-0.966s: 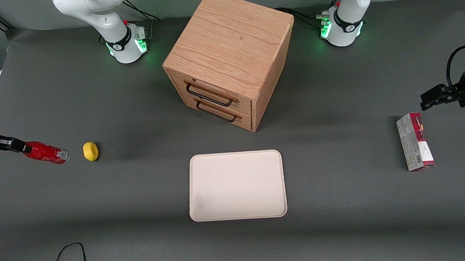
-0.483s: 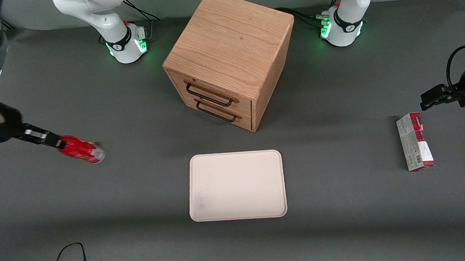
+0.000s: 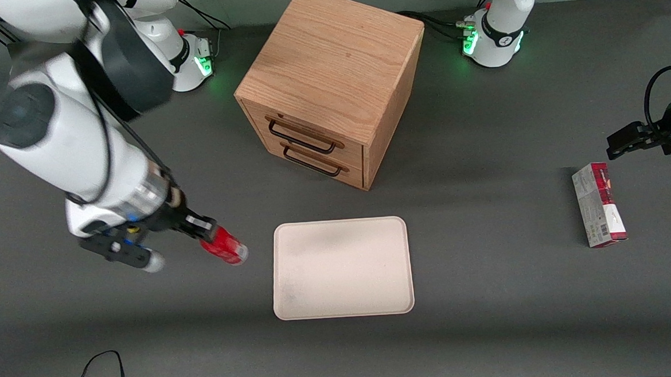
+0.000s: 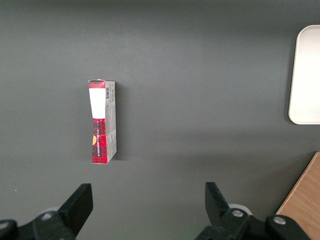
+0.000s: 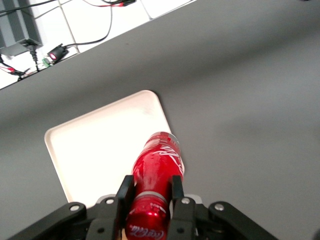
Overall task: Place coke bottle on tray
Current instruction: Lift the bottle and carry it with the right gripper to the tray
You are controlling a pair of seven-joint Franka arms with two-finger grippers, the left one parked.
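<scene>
My right gripper (image 3: 203,230) is shut on the coke bottle (image 3: 225,246), a small bright-red bottle with white lettering and a silvery base. It holds the bottle tilted in the air, base pointing toward the tray (image 3: 342,267), just short of the tray's edge on the working arm's side. In the right wrist view the two black fingers (image 5: 125,192) clamp the bottle (image 5: 159,162) near its neck, with the cream-white tray (image 5: 95,150) below it. The tray has nothing on it.
A wooden two-drawer cabinet (image 3: 332,79) stands farther from the front camera than the tray. A red-and-grey carton (image 3: 599,212) lies toward the parked arm's end of the table, also in the left wrist view (image 4: 102,121). A black cable (image 3: 101,367) lies near the table's front edge.
My right gripper has carried the coke bottle from the working arm's end of the table toward the tray. The arm now covers the spot where the yellow lump lay.
</scene>
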